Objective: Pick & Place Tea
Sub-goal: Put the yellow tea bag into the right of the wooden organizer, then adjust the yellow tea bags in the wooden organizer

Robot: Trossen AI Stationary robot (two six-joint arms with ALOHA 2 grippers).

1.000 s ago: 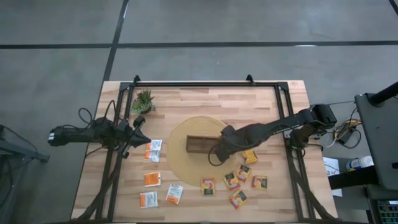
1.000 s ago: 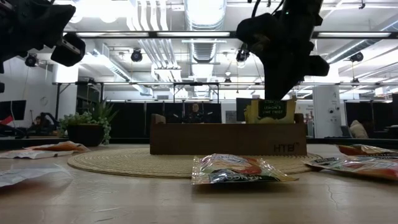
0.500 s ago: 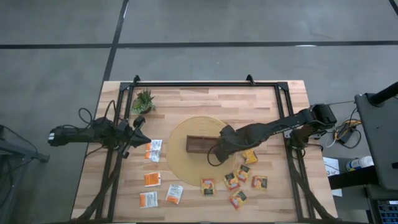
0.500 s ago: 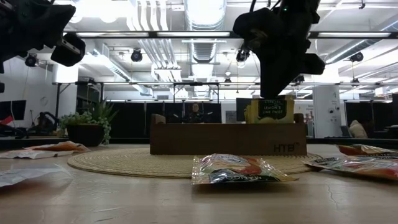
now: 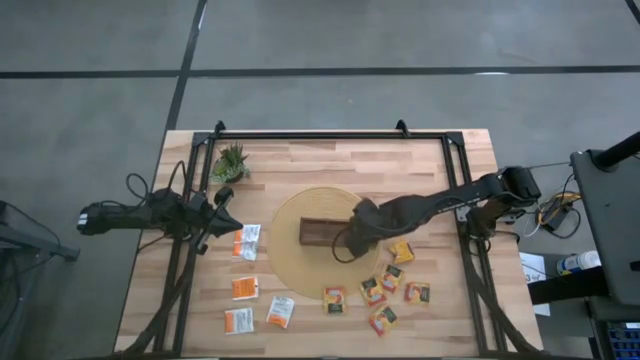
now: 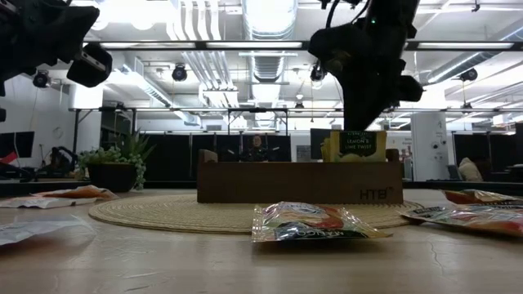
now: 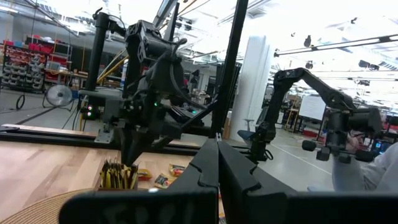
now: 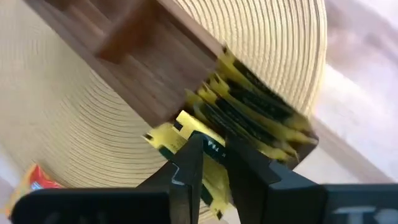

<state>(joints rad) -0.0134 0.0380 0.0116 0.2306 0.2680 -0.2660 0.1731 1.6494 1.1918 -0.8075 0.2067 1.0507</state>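
Note:
My right gripper [image 5: 350,241] [image 8: 214,165] hangs over the right end of the dark wooden tray [image 5: 322,230] [image 6: 298,181], shut on a yellow-green tea sachet [image 8: 208,149]. Several more yellow-green sachets [image 8: 255,118] [image 6: 355,145] stand upright in that end compartment. The tray sits on a round woven mat [image 5: 300,262]. Loose sachets lie flat on the table: orange ones [image 5: 373,291], a yellow one [image 5: 402,251], white-and-orange ones [image 5: 247,241]. My left gripper [image 5: 226,208] [image 7: 217,155] waits shut above the table's left side. My right gripper pinches one yellow-green sachet between its two fingers [image 8: 189,168], on the sachet's upper part [image 8: 210,152]. It comes from above, pointing down. The sachet stands upright below the fingers [image 6: 364,140], its lower part behind the tray's front wall among the other sachets.
A small spiky potted plant [image 5: 231,162] [image 6: 118,163] stands at the far left of the table. More orange sachets [image 5: 245,288] [image 5: 281,311] lie near the front edge. A black frame [image 5: 330,134] rims the table. One sachet [image 6: 315,223] lies close to the low camera.
My right gripper has stayed over the tray's right end, tipping slightly and shifting a little toward the far edge. It has kept its hold on the yellow-green sachet, which remains upright in the end compartment.

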